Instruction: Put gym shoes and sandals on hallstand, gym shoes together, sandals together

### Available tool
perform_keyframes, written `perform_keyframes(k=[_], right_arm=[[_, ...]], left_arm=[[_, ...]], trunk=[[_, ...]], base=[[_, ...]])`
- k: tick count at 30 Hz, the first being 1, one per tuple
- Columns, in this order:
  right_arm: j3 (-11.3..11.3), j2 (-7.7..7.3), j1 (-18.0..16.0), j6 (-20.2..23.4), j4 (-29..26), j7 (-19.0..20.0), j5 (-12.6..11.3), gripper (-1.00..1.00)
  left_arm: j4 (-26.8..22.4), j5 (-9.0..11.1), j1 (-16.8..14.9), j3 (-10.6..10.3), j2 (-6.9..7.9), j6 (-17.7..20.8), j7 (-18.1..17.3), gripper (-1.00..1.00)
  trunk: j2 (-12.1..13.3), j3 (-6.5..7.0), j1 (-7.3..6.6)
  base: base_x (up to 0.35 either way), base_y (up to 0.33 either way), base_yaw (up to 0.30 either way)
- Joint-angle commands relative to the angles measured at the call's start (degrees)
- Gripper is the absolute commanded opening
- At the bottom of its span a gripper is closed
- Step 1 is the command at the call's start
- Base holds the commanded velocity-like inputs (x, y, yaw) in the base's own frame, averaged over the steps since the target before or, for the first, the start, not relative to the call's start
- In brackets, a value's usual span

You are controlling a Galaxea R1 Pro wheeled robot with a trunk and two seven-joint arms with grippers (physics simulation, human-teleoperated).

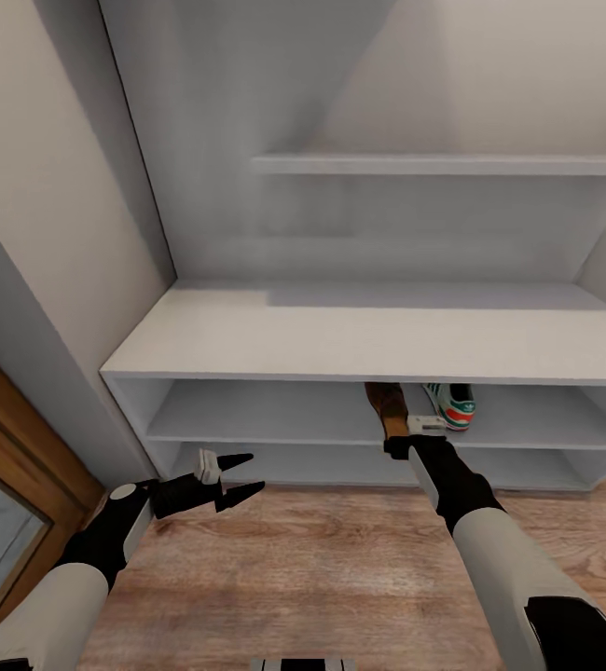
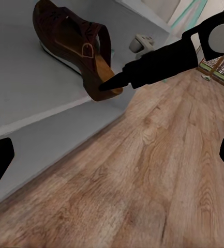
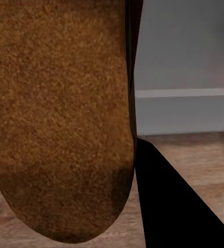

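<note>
Our right fingers (image 1: pixel 399 438) are clamped on the heel of a brown sandal (image 1: pixel 388 403), its toe end lying on the upper low shelf of the rack (image 1: pixel 275 415); a sneaker (image 1: pixel 452 403) sits just beside them; our left fingers (image 1: pixel 238 477) hang spread and empty above the wood floor (image 1: pixel 322 568).

Soft, even rendered light; faint shadows — slightly blurry throughout, wide-angle stretch at the edges.
</note>
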Motion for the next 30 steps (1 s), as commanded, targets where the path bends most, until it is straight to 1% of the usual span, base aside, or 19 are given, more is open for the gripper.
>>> perform_keyframes(k=[1,9,17,19,21,22,26,30], right_arm=[[-0.11,0.04,-0.02,0.28,-0.08,-0.23,-0.14,-1.00],[-0.11,0.04,-0.02,0.28,-0.08,-0.19,-0.14,-1.00],[-0.11,0.04,-0.02,0.28,-0.08,-0.21,-0.14,-1.00],[-0.11,0.04,-0.01,0.28,-0.08,-0.21,-0.14,-1.00],[-0.11,0.04,-0.02,0.28,-0.08,-0.21,-0.14,-1.00],[-0.11,0.04,-0.01,0.28,-0.08,-0.21,-0.14,-1.00],[-0.11,0.04,-0.03,0.28,-0.08,-0.21,-0.14,-1.00],[-0.11,0.04,-0.03,0.28,-0.08,-0.23,-0.14,-1.00]], left_arm=[[0.04,0.07,-0.03,0.03,-0.01,-0.31,-0.13,1.00],[0.04,0.06,-0.03,-0.05,-0.04,-0.31,-0.13,1.00],[0.04,0.00,-0.03,-0.32,-0.41,-0.31,-0.13,1.00],[0.04,-0.01,-0.03,-0.86,-0.68,-0.31,-0.13,1.00],[0.04,-0.01,-0.03,-1.88,-0.86,-0.31,-0.13,1.00],[0.04,-0.01,-0.03,-2.72,-0.96,-0.31,-0.13,1.00],[0.04,-0.01,-0.03,-4.98,-1.06,-0.31,-0.13,1.00],[0.04,0.00,-0.03,-5.67,-1.10,-0.31,-0.13,1.00]], trunk=[[-0.02,-0.05,0.00],[-0.02,-0.05,0.00],[-0.02,-0.05,0.00],[-0.02,-0.05,0.00],[-0.02,-0.05,0.00],[-0.02,-0.05,0.00],[-0.02,-0.05,0.00],[-0.02,-0.05,0.00]], base=[[0.144,0.065,0.000],[0.216,0.120,0.000],[0.030,0.015,0.000],[0.070,0.001,0.000],[0.189,0.001,0.000],[0.250,0.000,0.000],[0.186,0.000,0.000],[0.036,0.000,0.000]])
